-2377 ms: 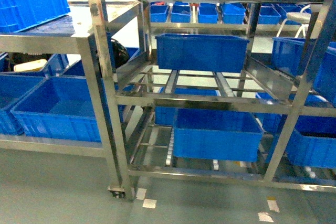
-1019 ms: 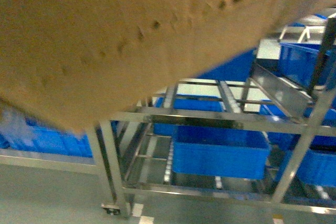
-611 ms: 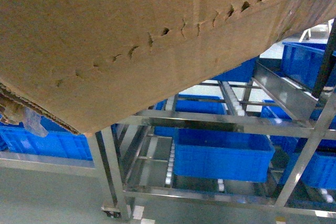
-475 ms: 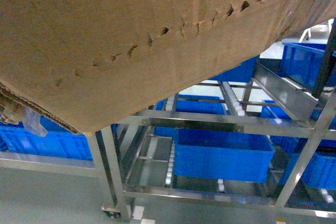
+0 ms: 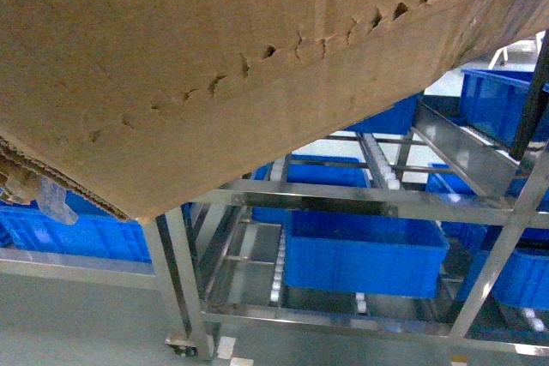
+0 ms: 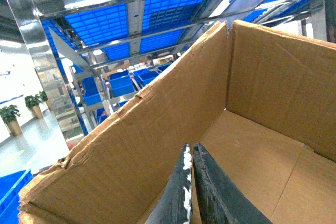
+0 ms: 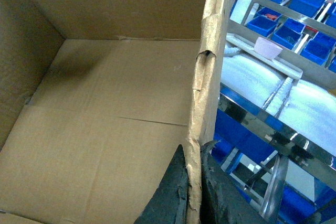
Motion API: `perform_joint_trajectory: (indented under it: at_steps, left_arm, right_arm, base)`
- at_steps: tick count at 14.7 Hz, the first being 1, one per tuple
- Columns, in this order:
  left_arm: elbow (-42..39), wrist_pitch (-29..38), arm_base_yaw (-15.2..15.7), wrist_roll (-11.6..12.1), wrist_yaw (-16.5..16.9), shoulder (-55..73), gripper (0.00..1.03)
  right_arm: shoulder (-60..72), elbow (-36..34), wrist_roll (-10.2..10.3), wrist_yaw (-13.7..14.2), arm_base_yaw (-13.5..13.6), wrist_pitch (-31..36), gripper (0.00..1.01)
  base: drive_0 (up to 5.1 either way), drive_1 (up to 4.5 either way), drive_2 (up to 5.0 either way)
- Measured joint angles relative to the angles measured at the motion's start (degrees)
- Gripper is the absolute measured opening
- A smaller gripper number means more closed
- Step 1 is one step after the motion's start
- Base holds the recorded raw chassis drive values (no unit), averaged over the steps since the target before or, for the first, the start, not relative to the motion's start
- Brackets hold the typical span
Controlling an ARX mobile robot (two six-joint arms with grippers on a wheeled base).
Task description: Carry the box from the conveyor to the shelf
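Unmoved since last frame: box [image 5: 214,66] before steel rack [image 5: 360,199], blue bins [image 5: 364,255].

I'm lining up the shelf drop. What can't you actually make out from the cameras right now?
- Head view: the box fills the upper frame and hides the upper shelf levels and both arms.
- Left wrist view: the left gripper fingers are cut off by the bottom edge.
- Right wrist view: the right gripper is likewise cropped; the box wall hides the shelf left of it.
- The conveyor shows in no view.
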Motion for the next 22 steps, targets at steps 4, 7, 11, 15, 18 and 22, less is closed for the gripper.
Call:
perform_joint_trajectory:
  at_steps: [4, 7, 11, 15, 18, 22]
  left_arm:
    - [0.0, 0.0, 0.0, 0.0, -0.02, 0.02, 0.02]
    - [0.0, 0.0, 0.0, 0.0, 0.0, 0.02, 0.02]
    - [0.0, 0.0, 0.0, 0.0, 0.0, 0.0, 0.02]
    - [0.0, 0.0, 0.0, 0.0, -0.02, 0.0, 0.02]
    - [0.0, 0.0, 0.0, 0.0, 0.0, 0.0, 0.02]
    - [0.0, 0.0, 0.0, 0.0, 0.0, 0.0, 0.02]
  right_arm:
    - [0.0, 0.0, 0.0, 0.0, 0.0, 0.0, 0.03]
    - [0.0, 0.0, 0.0, 0.0, 0.0, 0.0, 0.03]
    - [0.0, 0.0, 0.0, 0.0, 0.0, 0.0, 0.03]
    - [0.0, 0.0, 0.0, 0.0, 0.0, 0.0, 0.03]
    - [0.0, 0.0, 0.0, 0.0, 0.0, 0.0, 0.03]
    - [0.0, 0.0, 0.0, 0.0, 0.0, 0.0, 0.03]
  base:
    - [0.0, 0.0, 0.0]
    - [0.0, 0.0, 0.0]
    - [0.0, 0.0, 0.0]
    - [0.0, 0.0, 0.0]
    - [0.0, 0.0, 0.0]
    - [0.0, 0.0, 0.0]
